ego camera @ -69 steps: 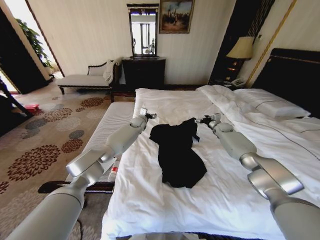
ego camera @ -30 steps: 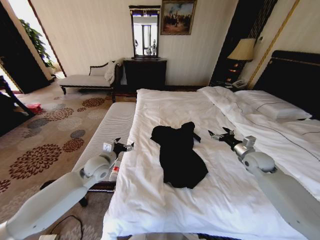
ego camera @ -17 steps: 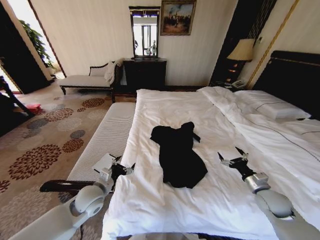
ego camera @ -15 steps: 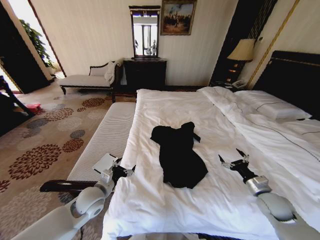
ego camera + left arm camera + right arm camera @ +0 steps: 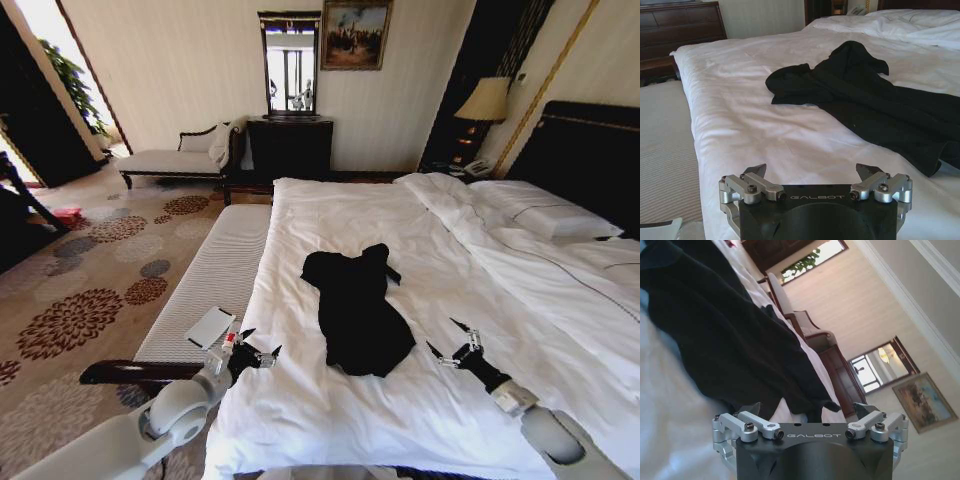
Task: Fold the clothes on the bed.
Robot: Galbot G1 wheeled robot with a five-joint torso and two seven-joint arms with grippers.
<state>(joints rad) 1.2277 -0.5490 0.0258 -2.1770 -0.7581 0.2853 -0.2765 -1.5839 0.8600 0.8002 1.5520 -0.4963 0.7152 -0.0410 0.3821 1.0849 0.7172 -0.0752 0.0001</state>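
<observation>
Flanking crumpled T-shirt [image 5: 356, 308], spread end effectors [image 5: 258, 348]

Both arms pulled back low (seemingly clear): left claw [image 5: 258, 347], right claw [image 5: 450, 340].

Daylight from doorway [image 5: 25, 25]; lamp [image 5: 484, 98] lit; edges bowed.
</observation>
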